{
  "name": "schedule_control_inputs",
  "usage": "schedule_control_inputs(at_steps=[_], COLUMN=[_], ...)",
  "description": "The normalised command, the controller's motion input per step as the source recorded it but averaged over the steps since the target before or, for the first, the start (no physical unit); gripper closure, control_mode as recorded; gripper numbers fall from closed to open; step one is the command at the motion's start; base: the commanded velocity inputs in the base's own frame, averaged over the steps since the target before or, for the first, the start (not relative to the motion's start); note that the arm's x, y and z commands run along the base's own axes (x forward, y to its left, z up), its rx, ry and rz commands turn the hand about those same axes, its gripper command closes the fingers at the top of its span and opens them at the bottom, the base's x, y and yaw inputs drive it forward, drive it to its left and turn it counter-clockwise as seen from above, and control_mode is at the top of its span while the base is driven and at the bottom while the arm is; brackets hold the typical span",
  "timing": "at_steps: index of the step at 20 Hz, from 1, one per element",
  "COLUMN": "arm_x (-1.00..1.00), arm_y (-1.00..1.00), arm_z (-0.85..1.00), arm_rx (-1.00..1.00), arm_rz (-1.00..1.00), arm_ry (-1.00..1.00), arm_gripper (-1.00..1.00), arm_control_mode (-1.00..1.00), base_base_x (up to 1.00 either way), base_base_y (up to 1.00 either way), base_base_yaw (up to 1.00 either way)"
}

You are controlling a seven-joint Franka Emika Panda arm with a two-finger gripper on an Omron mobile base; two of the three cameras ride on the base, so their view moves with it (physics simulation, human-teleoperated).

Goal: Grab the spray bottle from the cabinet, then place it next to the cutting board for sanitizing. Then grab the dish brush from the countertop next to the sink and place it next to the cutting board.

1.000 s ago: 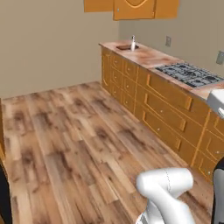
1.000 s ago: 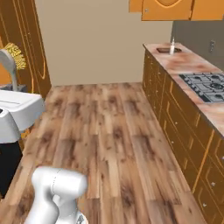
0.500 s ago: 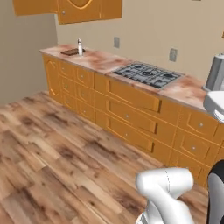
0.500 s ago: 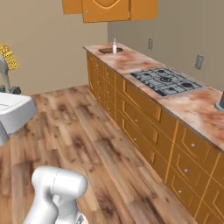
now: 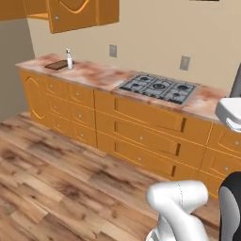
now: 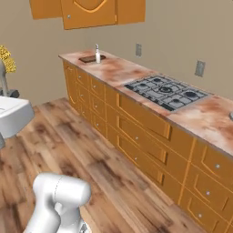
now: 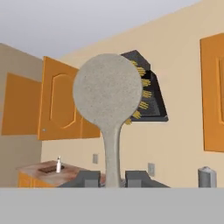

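Wood floor [image 5: 52, 188] runs beside one long orange kitchen counter [image 6: 136, 82] with a pink stone top. One spray bottle [image 5: 69, 60] stands up straight at the far end, just beside one dark cutting board [image 5: 57, 65]. One dish brush [image 7: 107, 98] is pinched in the gripper [image 7: 114, 178], its handle held between the fingers and its round head at the far end.

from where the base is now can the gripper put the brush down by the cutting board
Probably not yet. The gripper holds the dish brush, but the cutting board sits at the countertop's far end, across open floor.
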Motion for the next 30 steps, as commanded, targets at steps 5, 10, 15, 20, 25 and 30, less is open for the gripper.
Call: schedule_control_inputs(at_steps=[5, 10, 15, 20, 25, 30], arm_x=[0.0, 0.0, 0.0, 0.0, 0.0, 0.0], arm_y=[0.0, 0.0, 0.0, 0.0, 0.0, 0.0], arm_z=[0.0, 0.0, 0.0, 0.0, 0.0, 0.0], arm_rx=[0.0, 0.0, 0.0, 0.0, 0.0, 0.0], arm_rz=[0.0, 0.0, 0.0, 0.0, 0.0, 0.0], arm_ry=[0.0, 0.0, 0.0, 0.0, 0.0, 0.0], arm_gripper=[1.0, 1.0, 1.0, 1.0, 1.0, 1.0], arm_control_mode=[1.0, 1.0, 1.0, 1.0, 1.0, 1.0], base_base_x=[0.93, 0.98, 1.0, 1.0, 1.0, 1.0], base_base_y=[1.0, 1.0, 1.0, 0.96, 0.96, 0.81], base_base_yaw=[-0.31, -0.21, -0.01, 0.0, 0.0, 0.0])
